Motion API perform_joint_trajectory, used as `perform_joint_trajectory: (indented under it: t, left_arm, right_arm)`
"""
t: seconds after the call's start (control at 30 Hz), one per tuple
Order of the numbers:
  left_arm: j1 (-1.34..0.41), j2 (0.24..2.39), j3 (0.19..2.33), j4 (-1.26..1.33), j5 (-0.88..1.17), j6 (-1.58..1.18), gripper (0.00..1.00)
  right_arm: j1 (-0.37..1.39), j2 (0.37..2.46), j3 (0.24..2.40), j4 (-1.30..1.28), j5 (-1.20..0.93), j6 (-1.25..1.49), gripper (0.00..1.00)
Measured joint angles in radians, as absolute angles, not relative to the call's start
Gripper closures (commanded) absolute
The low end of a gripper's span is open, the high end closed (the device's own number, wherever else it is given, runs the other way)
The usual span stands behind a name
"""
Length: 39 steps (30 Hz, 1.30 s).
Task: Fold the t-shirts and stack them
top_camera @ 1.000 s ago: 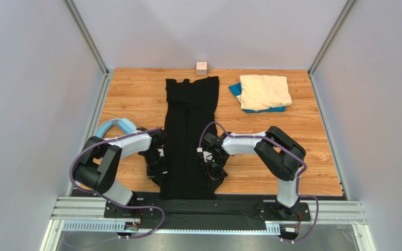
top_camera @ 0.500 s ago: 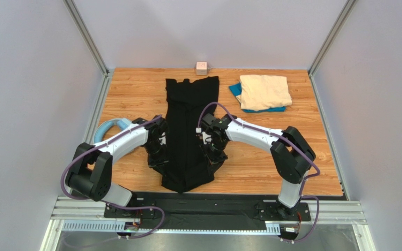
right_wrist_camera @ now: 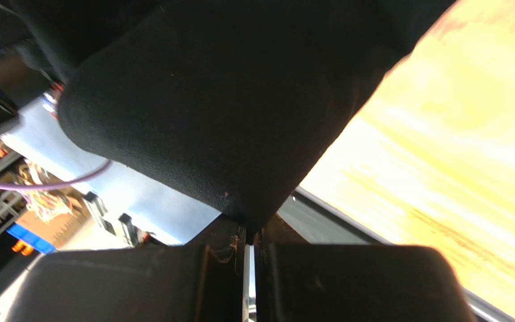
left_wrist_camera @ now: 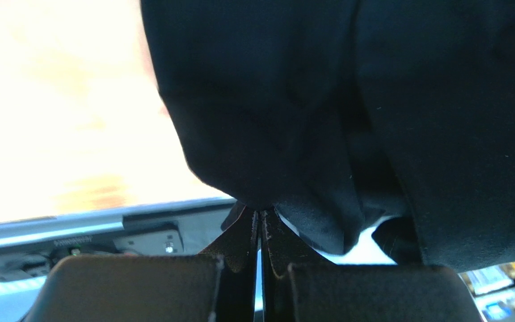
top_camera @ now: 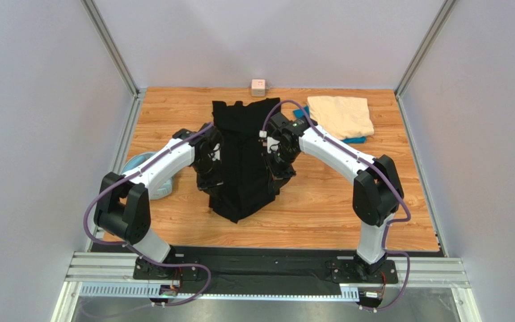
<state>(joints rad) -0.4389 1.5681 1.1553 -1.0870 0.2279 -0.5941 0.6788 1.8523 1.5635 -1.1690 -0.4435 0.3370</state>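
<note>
White-shelled arms point(top_camera: 163, 164), black joints, looping purple cables point(top_camera: 284, 102); left pincer point(left_wrist_camera: 260, 220) and right pincer point(right_wrist_camera: 248, 233) black, matte-padded.

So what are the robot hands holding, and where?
The black t-shirt: the left gripper pinches its near left corner, the right gripper its near right corner.

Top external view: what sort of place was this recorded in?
Probably a lab robot cell: plain grey walls and metal corner posts box in a wooden tabletop, with left arm and right arm bolted to an aluminium rail.
</note>
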Motion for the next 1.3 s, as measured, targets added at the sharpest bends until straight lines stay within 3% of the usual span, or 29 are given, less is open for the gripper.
perform_joint_trajectory:
  t: [0.27,0.53,1.1,1.3]
  left_arm:
    - [-0.436,1.692,1.405,-1.115,0.142,-0.555,1.0]
    - [-0.418,1.845,1.586,-1.131,0.081,-0.535,1.0]
    - [-0.398,2.016,1.753,-1.149,-0.042,-0.51,1.0]
    - [-0.383,2.07,1.803,-1.148,-0.065,-0.491,1.0]
  right_arm:
    - [0.598,2.019,1.895,-1.246,-0.447,0.314,0.97]
    - [0.535,2.143,2.053,-1.291,-0.446,0.323,0.96]
    - [0.481,2.321,2.216,-1.304,-0.443,0.366,0.96]
    - [0.459,2.359,2.22,-1.282,-0.437,0.385,0.91]
